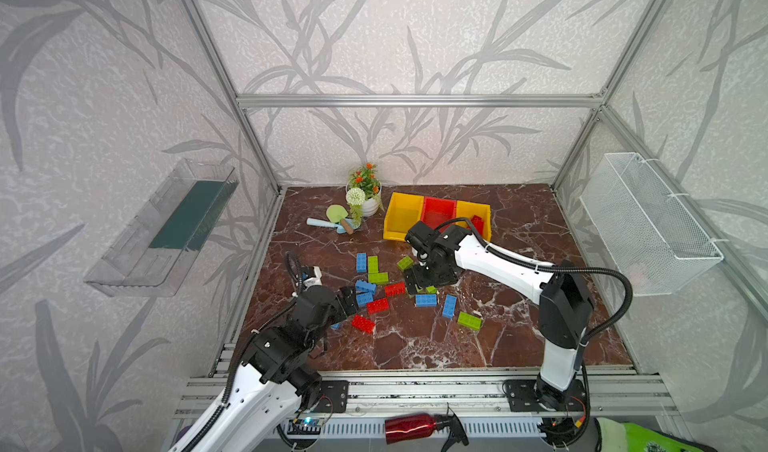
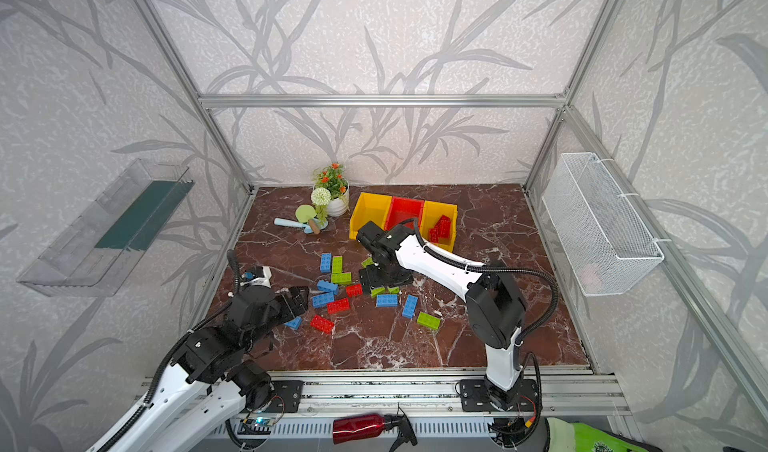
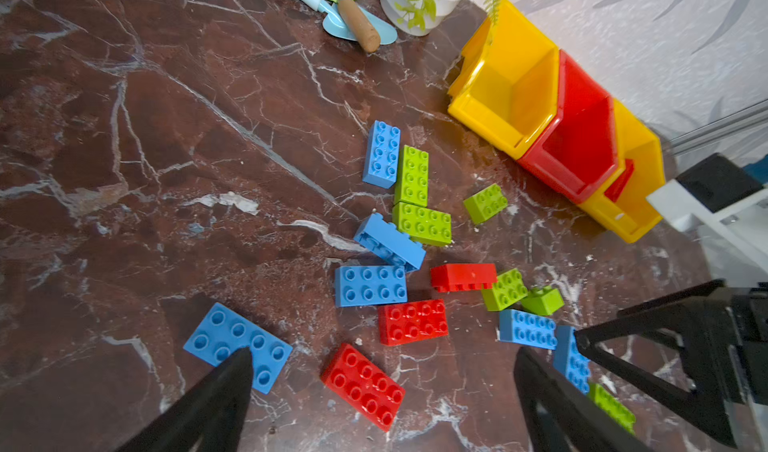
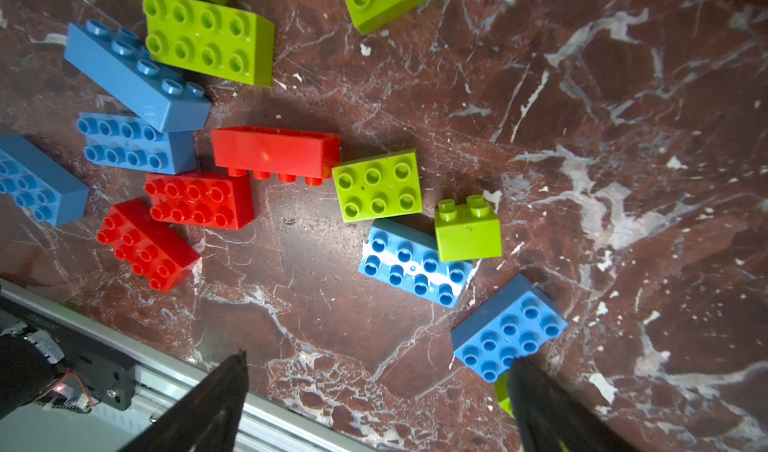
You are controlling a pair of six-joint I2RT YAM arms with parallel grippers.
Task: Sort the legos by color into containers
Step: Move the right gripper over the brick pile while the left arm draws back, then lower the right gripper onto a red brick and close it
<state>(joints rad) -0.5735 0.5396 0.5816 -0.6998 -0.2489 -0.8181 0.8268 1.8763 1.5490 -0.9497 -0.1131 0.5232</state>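
Note:
Red, blue and lime green legos lie scattered mid-table in both top views. At the back stand three joined containers: yellow, red and yellow, the last holding red legos. My left gripper is open low over the left side of the pile. A flat red lego lies between its fingers and a blue one by one fingertip. My right gripper is open and points down over the pile's middle, with bare marble between its fingers and a blue lego by one tip.
A white flower pot and garden tools sit back left of the containers. A clear tray hangs on the left wall and a wire basket on the right wall. A red spray bottle lies beyond the front rail.

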